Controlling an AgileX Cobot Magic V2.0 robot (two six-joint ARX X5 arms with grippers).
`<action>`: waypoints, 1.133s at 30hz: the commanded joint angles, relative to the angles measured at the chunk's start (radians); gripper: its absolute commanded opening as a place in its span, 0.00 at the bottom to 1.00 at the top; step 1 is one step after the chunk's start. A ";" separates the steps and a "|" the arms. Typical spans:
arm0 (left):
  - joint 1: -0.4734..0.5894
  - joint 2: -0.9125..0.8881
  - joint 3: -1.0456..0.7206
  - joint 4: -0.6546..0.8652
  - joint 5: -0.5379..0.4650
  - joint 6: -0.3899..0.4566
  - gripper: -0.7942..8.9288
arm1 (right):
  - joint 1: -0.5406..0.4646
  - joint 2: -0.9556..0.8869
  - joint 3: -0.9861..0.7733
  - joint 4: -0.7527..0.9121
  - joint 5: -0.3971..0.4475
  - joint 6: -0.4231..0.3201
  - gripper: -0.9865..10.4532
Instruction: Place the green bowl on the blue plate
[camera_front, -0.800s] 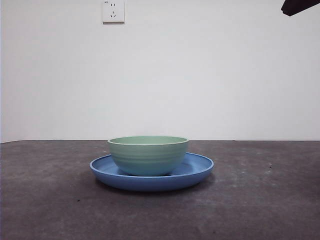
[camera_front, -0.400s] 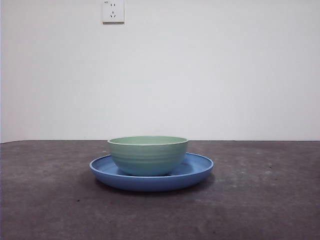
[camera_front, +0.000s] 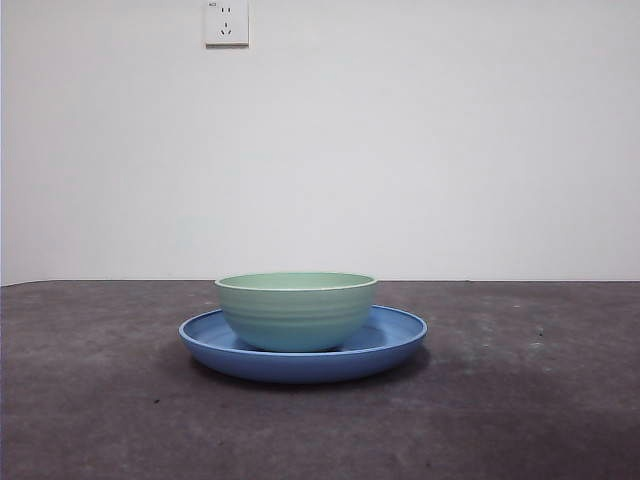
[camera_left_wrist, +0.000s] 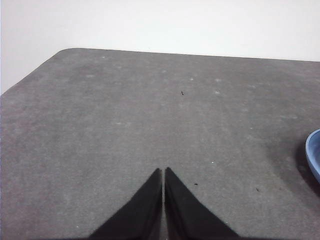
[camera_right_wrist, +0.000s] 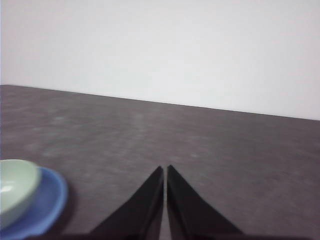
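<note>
The green bowl (camera_front: 297, 311) stands upright in the middle of the blue plate (camera_front: 400, 335) on the dark table. No arm shows in the front view. In the right wrist view the green bowl (camera_right_wrist: 15, 187) and the blue plate (camera_right_wrist: 50, 200) sit off to one side of my right gripper (camera_right_wrist: 165, 169), which is shut, empty and apart from them. My left gripper (camera_left_wrist: 163, 171) is shut over bare table, with only the blue plate's edge (camera_left_wrist: 313, 155) at the side of its view.
A grey mat covers the table (camera_front: 520, 400), its rounded corner (camera_left_wrist: 65, 52) showing in the left wrist view. A white wall with a socket (camera_front: 226, 22) stands behind.
The black tip of an arm at the top right corner of the front view has left the picture. Bowl and plate have not moved.
</note>
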 joint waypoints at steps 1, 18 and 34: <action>0.001 -0.002 -0.020 -0.007 -0.002 -0.003 0.09 | -0.008 -0.048 -0.056 0.035 0.042 0.018 0.09; 0.001 -0.001 -0.020 -0.007 -0.002 -0.003 0.09 | -0.014 -0.191 -0.293 0.036 0.149 0.111 0.09; 0.001 -0.001 -0.020 -0.007 -0.002 -0.003 0.09 | -0.014 -0.191 -0.294 -0.014 0.167 0.136 0.09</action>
